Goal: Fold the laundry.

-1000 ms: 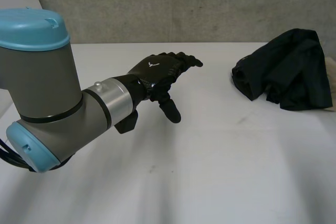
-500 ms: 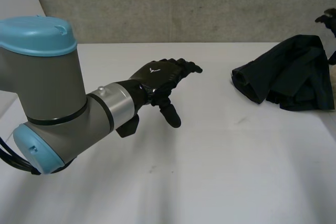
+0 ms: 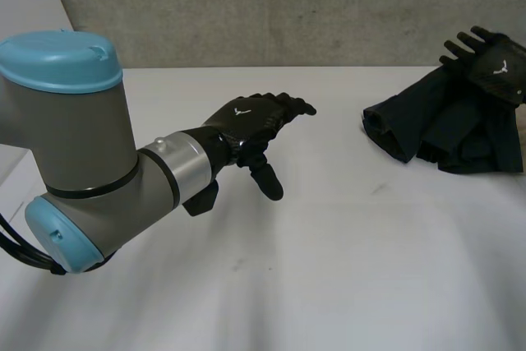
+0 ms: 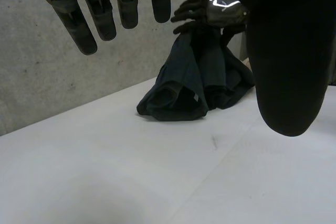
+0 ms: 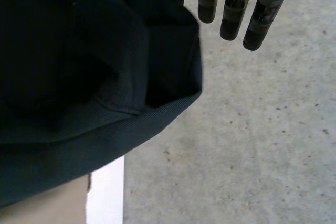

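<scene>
- Fingers [image 4: 86,24] straight and spread on the left hand [image 3: 246,121], thumb [image 4: 286,51] held wide of them, clamped on nothing.
- Fingers [image 5: 231,14] likewise straight and a little apart on the right hand [image 3: 493,59], closed on nothing, with no cloth seen caught between them.
- Dark garment [image 3: 444,121] bunched in a loose heap at the table's far right side, well apart from the left hand.
- Lies in rumpled folds, with a rolled, open-ended fold facing the left hand in the left wrist view [image 4: 178,82].
- Rises to a peak right under the right hand; cannot tell whether merely touched there or lifted.
- Sits under the right palm in the right wrist view [image 5: 79,103], a ribbed hem curving below the fingertips, which reach out past the cloth's edge.
- Beside the heap, on its outer side, a pale beige thing [image 3: 518,104], partly covered by the dark cloth; kind not clear.
- Nearer the middle, the left hand, palm down and raised off the white table [image 3: 329,244], pointing across toward the heap.
- Behind it, the left arm [image 3: 74,145], grey with light-blue caps.
- Beyond the table's far edge, a grey concrete wall [image 3: 288,6].
</scene>
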Controlling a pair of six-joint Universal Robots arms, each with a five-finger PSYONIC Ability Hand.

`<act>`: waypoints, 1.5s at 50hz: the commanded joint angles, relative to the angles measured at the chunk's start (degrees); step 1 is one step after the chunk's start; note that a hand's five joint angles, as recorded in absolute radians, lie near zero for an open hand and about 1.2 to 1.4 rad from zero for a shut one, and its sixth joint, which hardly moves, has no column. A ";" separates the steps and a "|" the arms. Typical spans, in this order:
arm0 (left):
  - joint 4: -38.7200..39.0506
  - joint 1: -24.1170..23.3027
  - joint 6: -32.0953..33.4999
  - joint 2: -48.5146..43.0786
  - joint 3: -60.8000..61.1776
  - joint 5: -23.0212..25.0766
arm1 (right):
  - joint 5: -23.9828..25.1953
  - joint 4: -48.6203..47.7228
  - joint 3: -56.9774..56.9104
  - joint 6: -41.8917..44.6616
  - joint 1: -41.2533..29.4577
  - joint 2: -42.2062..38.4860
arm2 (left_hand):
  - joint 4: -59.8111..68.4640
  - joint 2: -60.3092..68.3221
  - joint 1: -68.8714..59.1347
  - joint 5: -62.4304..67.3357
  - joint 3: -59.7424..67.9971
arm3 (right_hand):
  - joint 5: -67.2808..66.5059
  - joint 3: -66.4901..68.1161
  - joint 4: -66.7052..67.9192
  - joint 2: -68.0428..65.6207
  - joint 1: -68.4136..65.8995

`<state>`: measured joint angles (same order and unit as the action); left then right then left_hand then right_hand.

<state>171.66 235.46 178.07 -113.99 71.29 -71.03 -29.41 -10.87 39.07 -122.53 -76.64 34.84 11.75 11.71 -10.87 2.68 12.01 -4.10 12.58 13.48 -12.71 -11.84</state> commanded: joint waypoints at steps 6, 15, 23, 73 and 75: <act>0.17 0.17 0.00 -0.88 -0.09 -0.07 | 3.48 0.94 0.74 5.55 -0.26 -2.76 | -1.03 -0.99 0.15 -1.96 -1.29 | 4.10 -2.58 -3.48 2.71 1.84; 0.17 0.17 0.00 -0.97 -0.09 0.02 | 4.27 0.93 4.09 7.48 -2.19 -2.32 | -1.03 -0.99 0.15 -1.96 -1.29 | 0.38 1.13 0.23 -1.01 -1.87; 0.17 0.17 0.00 -0.89 -0.09 0.02 | 2.08 7.42 1.46 4.76 -3.51 -0.48 | -1.03 -0.99 0.15 -1.96 -1.29 | -65.90 67.42 66.52 -67.29 -68.16; 3.51 6.76 -2.29 7.11 1.75 -10.79 | -39.76 4.89 48.12 -27.24 -29.62 30.54 | -1.36 -1.32 0.48 -2.29 -1.63 | -65.90 67.42 66.52 -67.29 -68.16; 4.29 5.98 -2.02 6.94 2.45 -10.79 | -39.76 6.55 49.70 -25.83 -28.31 32.91 | -1.53 -1.49 0.65 -2.46 -1.80 | -65.90 67.42 66.52 -67.29 -68.16</act>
<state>175.10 242.57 175.52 -106.49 72.62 -81.93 -69.10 -6.44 85.97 -151.58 -106.65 64.74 11.75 11.71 -10.87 2.69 12.01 -56.88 67.45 68.08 -67.28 -56.85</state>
